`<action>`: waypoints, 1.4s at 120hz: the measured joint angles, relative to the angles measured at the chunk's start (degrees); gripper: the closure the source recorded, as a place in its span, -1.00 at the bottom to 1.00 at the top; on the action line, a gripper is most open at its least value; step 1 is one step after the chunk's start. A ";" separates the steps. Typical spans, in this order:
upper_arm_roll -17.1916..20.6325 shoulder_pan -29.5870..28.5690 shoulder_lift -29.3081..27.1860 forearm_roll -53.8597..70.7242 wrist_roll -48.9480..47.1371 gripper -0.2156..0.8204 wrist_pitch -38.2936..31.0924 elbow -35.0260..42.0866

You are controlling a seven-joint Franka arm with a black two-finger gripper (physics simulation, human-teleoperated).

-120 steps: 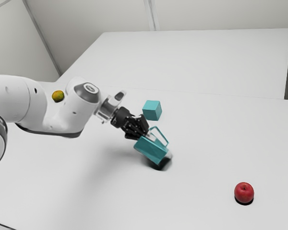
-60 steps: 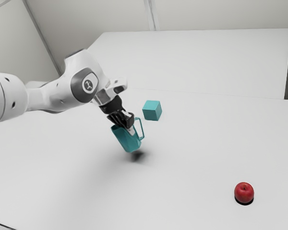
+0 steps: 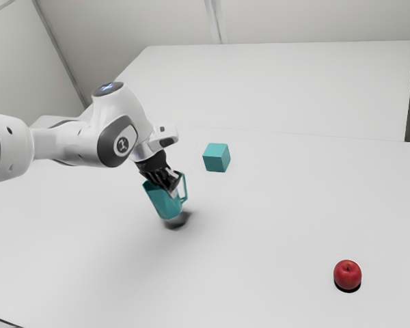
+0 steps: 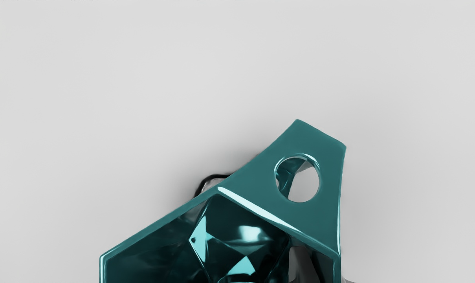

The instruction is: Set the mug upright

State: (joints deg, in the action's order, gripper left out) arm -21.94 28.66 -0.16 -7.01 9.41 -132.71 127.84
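Left of centre in the exterior view, the black tool (image 3: 171, 189), closed on the teal mug (image 3: 162, 202), holds it tilted low over the white tabletop (image 3: 280, 225); best to level its base gently, seating it flat before release.

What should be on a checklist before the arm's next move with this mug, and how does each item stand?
1. Gripper shut on the mug: ok.
2. Mug upright: not ok; it leans, mouth toward the exterior view's left.
3. Mug's base flat on the table: not ok, it is tilted with the mug.
4. Teal cube apart from mug and gripper: ok.
5. Red apple well away from the mug: ok.
6. Grip firm enough against slipping: cannot tell.
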 joint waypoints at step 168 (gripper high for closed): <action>-0.47 -0.96 3.45 5.91 -10.03 0.06 -1.35 0.92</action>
State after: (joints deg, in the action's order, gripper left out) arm -22.41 27.70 3.29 -1.10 -0.61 -134.06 128.76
